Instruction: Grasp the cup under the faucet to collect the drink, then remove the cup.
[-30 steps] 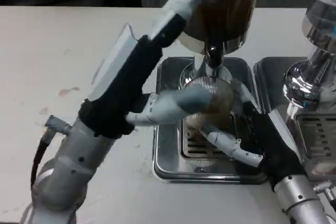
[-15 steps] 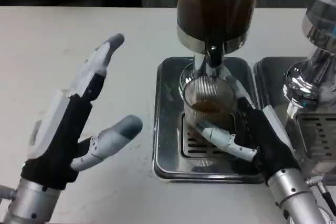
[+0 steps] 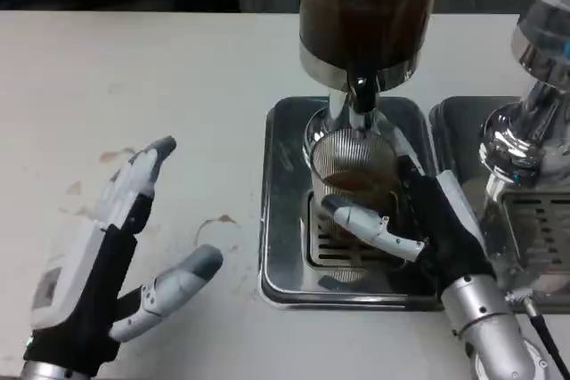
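Head view: the cup point(image 3: 354, 175), a ribbed clear glass, is seen standing on the grate of the steel drip tray point(image 3: 285, 211), directly beneath the faucet point(image 3: 360, 95) of the dark drink dispenser point(image 3: 370, 6). Brown liquid is visible in the lower part of the cup. The right hand point(image 3: 419, 224) is wrapped around the cup from the right, with one white finger laid across its front and the black palm against its side — the cup is held, not merely touched. The left hand point(image 3: 111, 255) is seen low over the white bench point(image 3: 134, 68), well apart from the tray, fingers spread and nothing in them. A second chrome machine point(image 3: 534, 113) stands just beside the right forearm, on its own tray.

Filling appears to be under way or nearly finished; removal has not yet been made. Several risks can be judged from here. If the cup is withdrawn upward, its rim may be struck against the faucet, which sits close above it. If it is tilted while being drawn out, drink may be spilled onto the tray. A pull to the right could bring the forearm against the neighbouring machine. Some stains are already visible on the bench near the left hand.
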